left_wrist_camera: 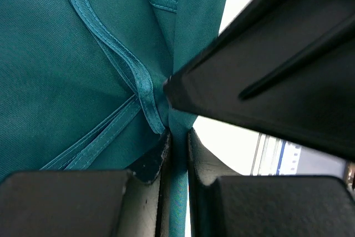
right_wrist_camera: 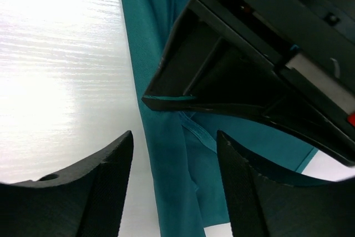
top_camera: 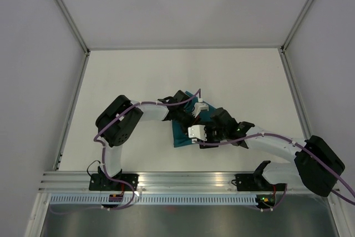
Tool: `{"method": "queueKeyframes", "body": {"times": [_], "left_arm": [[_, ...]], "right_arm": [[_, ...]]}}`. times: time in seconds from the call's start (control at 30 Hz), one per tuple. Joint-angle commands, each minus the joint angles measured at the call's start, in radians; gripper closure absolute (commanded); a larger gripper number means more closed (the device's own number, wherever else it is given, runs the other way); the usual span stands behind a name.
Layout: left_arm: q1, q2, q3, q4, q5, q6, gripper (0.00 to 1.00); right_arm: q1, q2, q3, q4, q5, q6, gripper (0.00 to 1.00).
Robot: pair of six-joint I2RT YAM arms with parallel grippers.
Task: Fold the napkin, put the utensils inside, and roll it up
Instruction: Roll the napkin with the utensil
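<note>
The teal-green napkin [top_camera: 180,137] lies bunched and folded at the middle of the table, mostly covered by both grippers. My left gripper [left_wrist_camera: 178,137] is shut on a thin upright fold of the napkin [left_wrist_camera: 66,70], with the hemmed edges running off to the left. My right gripper [right_wrist_camera: 175,137] is open, its fingers either side of a long folded strip of the napkin [right_wrist_camera: 166,159] without touching it. From above, the left gripper [top_camera: 192,115] and the right gripper [top_camera: 205,131] sit close together over the cloth. No utensils are in view.
The white tabletop [top_camera: 133,81] is walled in by grey panels at the left, back and right. A metal rail [top_camera: 183,178] runs along the near edge between the arm bases. The right gripper's black finger [left_wrist_camera: 277,65] crowds the left wrist view.
</note>
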Motion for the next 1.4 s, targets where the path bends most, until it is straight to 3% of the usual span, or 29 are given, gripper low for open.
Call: {"method": "queueKeyframes", "body": {"times": [0.0, 0.13, 0.37, 0.47, 0.73, 0.9, 1.13, 1.37], "left_arm": [[0.005, 0.041, 0.009, -0.079, -0.040, -0.012, 0.98], [0.008, 0.050, 0.016, -0.081, -0.038, -0.049, 0.98], [0.020, 0.080, 0.058, -0.102, -0.017, -0.114, 0.97], [0.021, 0.084, 0.067, -0.096, -0.008, -0.140, 0.94], [0.028, 0.001, 0.019, 0.039, -0.046, -0.290, 0.73], [0.040, -0.059, 0.016, 0.063, -0.129, -0.363, 0.65], [0.101, -0.195, -0.088, 0.215, -0.250, -0.543, 0.65], [0.121, -0.413, -0.229, 0.306, -0.576, -0.549, 0.64]], "right_arm": [[0.030, 0.024, -0.012, 0.065, 0.071, -0.006, 0.34], [0.036, 0.035, -0.021, 0.072, 0.080, -0.003, 0.41], [0.036, 0.049, -0.044, 0.066, 0.086, 0.005, 0.68], [0.036, 0.055, -0.050, 0.056, 0.087, 0.006, 0.75], [0.018, 0.115, -0.011, 0.000, 0.035, 0.020, 0.90], [-0.066, 0.196, 0.067, -0.099, -0.098, 0.008, 0.93], [-0.229, 0.349, 0.264, -0.305, -0.303, -0.063, 0.98], [-0.340, 0.593, 0.451, -0.524, -0.442, -0.156, 1.00]]}}
